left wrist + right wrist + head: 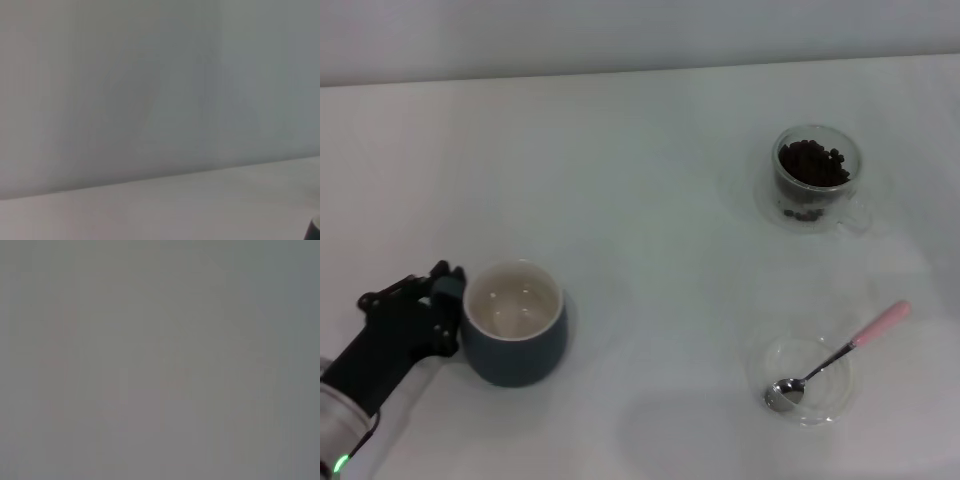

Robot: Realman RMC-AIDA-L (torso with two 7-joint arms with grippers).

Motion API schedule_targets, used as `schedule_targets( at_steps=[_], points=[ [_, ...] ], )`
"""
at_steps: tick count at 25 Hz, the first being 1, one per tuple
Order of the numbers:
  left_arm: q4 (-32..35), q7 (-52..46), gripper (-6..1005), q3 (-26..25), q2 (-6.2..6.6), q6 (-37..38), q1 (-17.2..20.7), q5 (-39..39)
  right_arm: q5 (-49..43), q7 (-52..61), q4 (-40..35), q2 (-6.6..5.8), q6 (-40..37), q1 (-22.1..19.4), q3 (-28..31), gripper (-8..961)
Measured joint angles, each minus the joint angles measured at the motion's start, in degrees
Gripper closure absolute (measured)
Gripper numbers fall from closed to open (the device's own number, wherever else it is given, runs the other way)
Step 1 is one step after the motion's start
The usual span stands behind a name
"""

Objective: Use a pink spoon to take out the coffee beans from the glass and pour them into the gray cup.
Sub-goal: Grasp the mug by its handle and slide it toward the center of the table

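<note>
Down at the bench's front-left corner, the left gripper (442, 296) is clenched on the handle side of the gray cup (515, 325). Toward the back-right edge stands the glass (814, 180) holding the coffee beans (812, 165). Near the front-right corner, the pink spoon (840, 353) lies in a clear dish (803, 380).

I see a matt white table (650, 150); the cup (515, 325) looks glazed ceramic, blue-gray outside, glossy cream inside; glass (815, 180) and dish (805, 380) are clear and smooth; the spoon (840, 352) has a shiny metal bowl and matt pink handle; my left gripper (435, 300) is matt black
</note>
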Motion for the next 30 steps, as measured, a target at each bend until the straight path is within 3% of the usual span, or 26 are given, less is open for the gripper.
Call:
schedule_targets(
  at_steps=[8, 30],
  points=[
    [-2.3, -1.2, 876, 5.7, 0.06, 5.3, -3.8, 0.0, 0.0, 0.2, 0.0, 0.00, 0.1, 0.0, 0.1, 201],
    [-2.8, -7.9, 877, 14.3, 0.04, 12.1, -15.4, 0.0, 0.0, 0.0, -0.3, 0.00, 0.0, 0.5, -0.3, 201]
  ],
)
